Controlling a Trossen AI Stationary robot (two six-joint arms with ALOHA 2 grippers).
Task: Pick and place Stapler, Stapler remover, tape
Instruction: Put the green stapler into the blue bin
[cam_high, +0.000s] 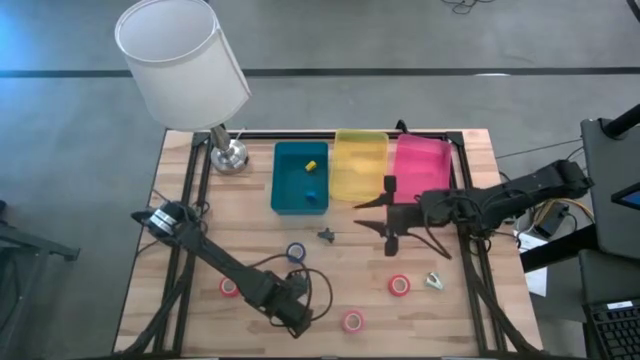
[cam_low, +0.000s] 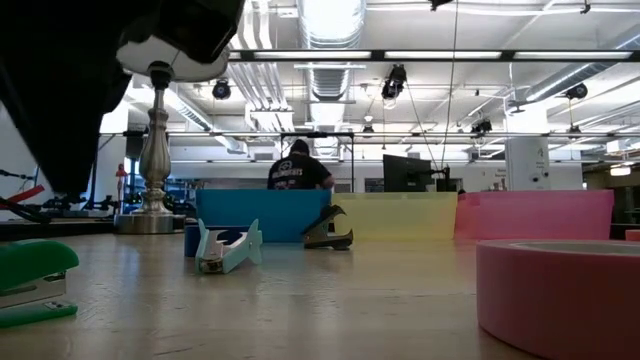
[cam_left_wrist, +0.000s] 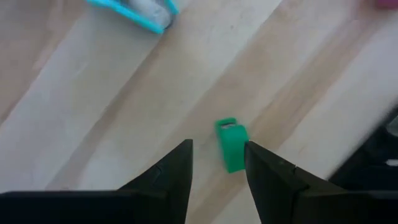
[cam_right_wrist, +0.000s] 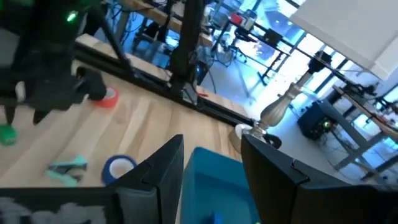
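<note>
Right now my left claw (cam_left_wrist: 219, 144) hangs over the near part of the tabletop (cam_high: 250, 215), its fingers standing apart with nothing between them. The green stapler (cam_left_wrist: 231, 145) lies flat on the wood straight below, showing in the gap and close against one finger. I judge the claw is lined up that way so the fingers can drop either side of the stapler's narrow body. It sits skewed to the gap, so one finger may land on it instead of beside it.

A pale teal staple remover lies a little farther out, apart from the green stapler. Just beside it is the blue tape (cam_right_wrist: 118, 168). Three red tape rolls lie flat around my left arm: one to its left (cam_high: 230, 288), one near the front edge (cam_high: 352, 321), one out to the right (cam_high: 399, 285). The dark staple remover (cam_high: 326, 235) stands past the blue roll, in open wood before the bins. None of these blocks a straight descent.

Farther back, my right claw (cam_right_wrist: 211, 149) waits in front of the yellow bin, open and empty. The teal bin holds only a few tiny coloured blocks. The yellow bin (cam_high: 360, 165) and pink bin (cam_high: 425, 165) stand beside it. A table lamp (cam_high: 180, 60) stands at the back left corner, so a carry to the bins should keep right of it. A person (cam_low: 300, 170) shows in the room beyond.
</note>
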